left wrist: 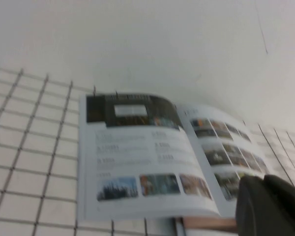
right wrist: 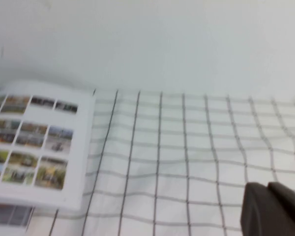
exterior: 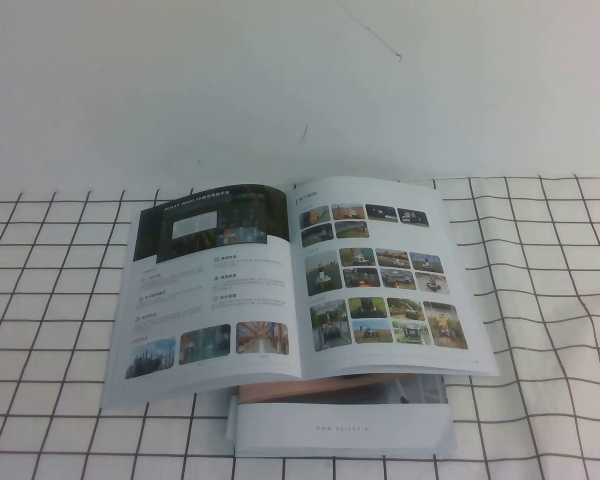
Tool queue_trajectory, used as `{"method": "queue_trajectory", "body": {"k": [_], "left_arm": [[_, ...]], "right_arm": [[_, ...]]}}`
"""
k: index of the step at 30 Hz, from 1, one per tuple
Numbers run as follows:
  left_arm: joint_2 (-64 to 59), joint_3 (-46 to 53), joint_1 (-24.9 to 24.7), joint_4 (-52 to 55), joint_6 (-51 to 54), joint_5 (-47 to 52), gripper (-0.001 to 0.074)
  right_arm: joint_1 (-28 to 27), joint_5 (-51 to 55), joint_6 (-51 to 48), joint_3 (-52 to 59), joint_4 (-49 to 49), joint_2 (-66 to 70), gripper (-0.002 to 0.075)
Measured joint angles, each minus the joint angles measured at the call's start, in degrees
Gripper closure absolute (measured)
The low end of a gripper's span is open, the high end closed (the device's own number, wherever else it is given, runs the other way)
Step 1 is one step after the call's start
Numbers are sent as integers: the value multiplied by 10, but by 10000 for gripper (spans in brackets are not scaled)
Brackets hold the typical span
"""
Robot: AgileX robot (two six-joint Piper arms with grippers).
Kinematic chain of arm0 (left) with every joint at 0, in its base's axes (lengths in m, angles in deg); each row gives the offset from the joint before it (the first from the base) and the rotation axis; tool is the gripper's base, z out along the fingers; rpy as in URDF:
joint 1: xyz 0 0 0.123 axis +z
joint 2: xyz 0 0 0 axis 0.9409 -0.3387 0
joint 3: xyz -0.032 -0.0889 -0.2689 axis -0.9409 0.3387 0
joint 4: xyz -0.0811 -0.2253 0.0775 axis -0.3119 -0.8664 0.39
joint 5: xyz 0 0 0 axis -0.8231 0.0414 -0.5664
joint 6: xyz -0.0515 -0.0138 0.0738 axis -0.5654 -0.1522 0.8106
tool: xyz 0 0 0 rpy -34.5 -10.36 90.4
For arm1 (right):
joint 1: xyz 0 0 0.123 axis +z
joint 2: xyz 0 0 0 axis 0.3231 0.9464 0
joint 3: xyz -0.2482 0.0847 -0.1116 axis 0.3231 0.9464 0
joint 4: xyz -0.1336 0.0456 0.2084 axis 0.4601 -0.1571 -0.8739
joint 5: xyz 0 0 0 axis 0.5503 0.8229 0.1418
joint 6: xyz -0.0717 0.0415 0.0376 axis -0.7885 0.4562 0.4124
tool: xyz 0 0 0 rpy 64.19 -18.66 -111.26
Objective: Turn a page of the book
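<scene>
The book (exterior: 280, 285) lies open on the checked cloth, on top of another, closed brochure. Its right-hand page (exterior: 380, 275) carries rows of small colour photos; the left-hand sheet (exterior: 212, 285) has a dark banner photo on top. Neither gripper shows in the high view. My left gripper (left wrist: 266, 197) shows in the left wrist view, dark fingers together and empty, above the book's (left wrist: 147, 152) near right corner. My right gripper (right wrist: 268, 206) shows in the right wrist view, fingers together and empty, over the cloth well to the right of the page (right wrist: 34, 142).
A white cloth with a black grid (exterior: 550, 290) covers the table. A plain white wall (exterior: 300, 80) stands behind the book. A brown part of the cover picture shows on the brochure under the book.
</scene>
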Motion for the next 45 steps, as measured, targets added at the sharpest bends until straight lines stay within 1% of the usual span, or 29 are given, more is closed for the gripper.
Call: {"method": "queue_trajectory", "body": {"k": [3,5,8,13,17,20,22,26,30,35,39,41,45], "left_arm": [[-61,-46,0,-75,67,85,737],[-101,-71,0,-118,117,123,737],[-160,-98,0,-164,168,158,737],[-249,-122,0,-205,253,176,737],[-318,-123,0,-173,277,141,737],[-369,-123,0,-160,279,101,737],[-409,-123,0,-167,281,66,737],[-495,-123,0,-214,325,-5,737],[-581,-123,0,-263,371,-37,737],[-686,-125,0,-336,395,-132,737],[-740,-146,0,-363,434,-145,737],[-756,-156,0,-371,443,-145,737],[-795,-162,0,-387,450,-161,737]], "right_arm": [[0,52,-56,-26,-55,67,728],[0,84,-87,-44,-91,115,728],[0,128,-134,-77,-149,174,728],[0,174,-213,-121,-250,208,728],[0,193,-241,-130,-311,208,728],[0,211,-246,-130,-321,208,728],[0,216,-248,-130,-321,208,728],[0,193,-266,-130,-318,237,728],[0,169,-306,-130,-318,321,728],[0,147,-373,-132,-336,468,727],[2,117,-435,-132,-379,563,727],[13,91,-457,-132,-392,594,727],[56,62,-484,-145,-398,651,727]]}}
